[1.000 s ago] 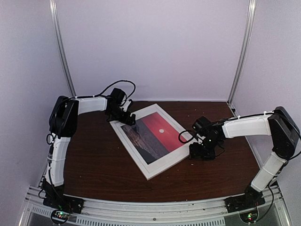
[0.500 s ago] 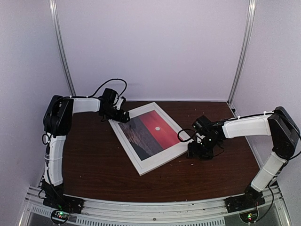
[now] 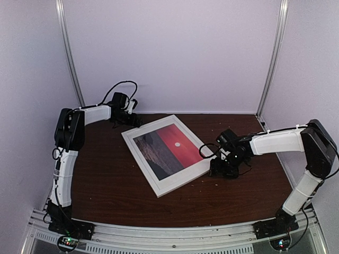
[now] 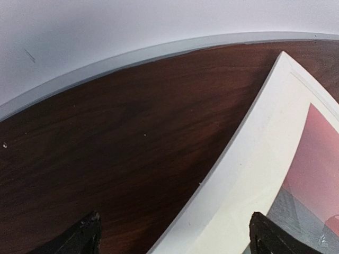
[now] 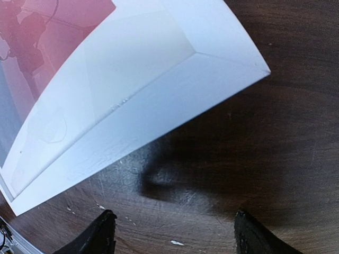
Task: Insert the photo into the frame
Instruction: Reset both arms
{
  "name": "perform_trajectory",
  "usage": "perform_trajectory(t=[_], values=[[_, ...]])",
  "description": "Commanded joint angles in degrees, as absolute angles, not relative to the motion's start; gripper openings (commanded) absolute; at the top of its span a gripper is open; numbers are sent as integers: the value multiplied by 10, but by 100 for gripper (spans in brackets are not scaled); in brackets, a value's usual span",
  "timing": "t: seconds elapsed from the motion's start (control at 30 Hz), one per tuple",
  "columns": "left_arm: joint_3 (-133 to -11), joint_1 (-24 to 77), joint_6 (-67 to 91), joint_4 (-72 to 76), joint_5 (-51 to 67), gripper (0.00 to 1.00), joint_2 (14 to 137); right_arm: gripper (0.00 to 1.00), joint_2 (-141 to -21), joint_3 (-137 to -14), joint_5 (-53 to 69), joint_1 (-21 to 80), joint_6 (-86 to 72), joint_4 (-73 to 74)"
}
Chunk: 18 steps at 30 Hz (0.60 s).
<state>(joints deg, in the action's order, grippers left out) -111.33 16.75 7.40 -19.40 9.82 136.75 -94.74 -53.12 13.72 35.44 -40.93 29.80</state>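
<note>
On the table (image 3: pixel 106 180), between the two grippers, the frame (image 3: pixel 180 181) lies flat and turned at an angle, one corner pointing toward the near edge. Inside its white border sits the photo (image 3: pixel 169 148), red sky and pale sun facing up. It appears square to the opening, with no edge seen outside the border.

At mid-depth, the right gripper (image 3: pixel 218 168) stands low just beside the frame's right corner. The right wrist view shows its jaws parted over bare wood, apart from the white corner. It grips nothing.

At the far left, the left gripper (image 3: pixel 131 119) sits near the frame's far-left corner. The left wrist view shows its jaws spread wide, one finger (image 4: pixel 82 238) over wood and the other over the border. It holds nothing.

Assessment: the insertion step appears complete, since the photo rests within the frame and neither claw carries a part. Whether the photo is fully seated flat cannot be confirmed from these views. Remaining work is judged minor: at most a check of seating and clearing both arms from the frame.
</note>
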Motion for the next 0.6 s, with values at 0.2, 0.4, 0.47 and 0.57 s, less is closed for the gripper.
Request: perform_trajectory(t=[0.2,0.4,0.47,0.57], values=[[-1156,162,100,-240,174,97,1422,76,-977,-523,158,367,-423,267],[-1131,162,124,-264,233,92,1410,76,-979,-521,156,367,-428,260],[-1078,162,135,-246,246,89,1380,76,-978,-520,158,367,-435,253],[-978,162,155,-203,257,84,1327,77,-980,-520,158,367,-445,241]])
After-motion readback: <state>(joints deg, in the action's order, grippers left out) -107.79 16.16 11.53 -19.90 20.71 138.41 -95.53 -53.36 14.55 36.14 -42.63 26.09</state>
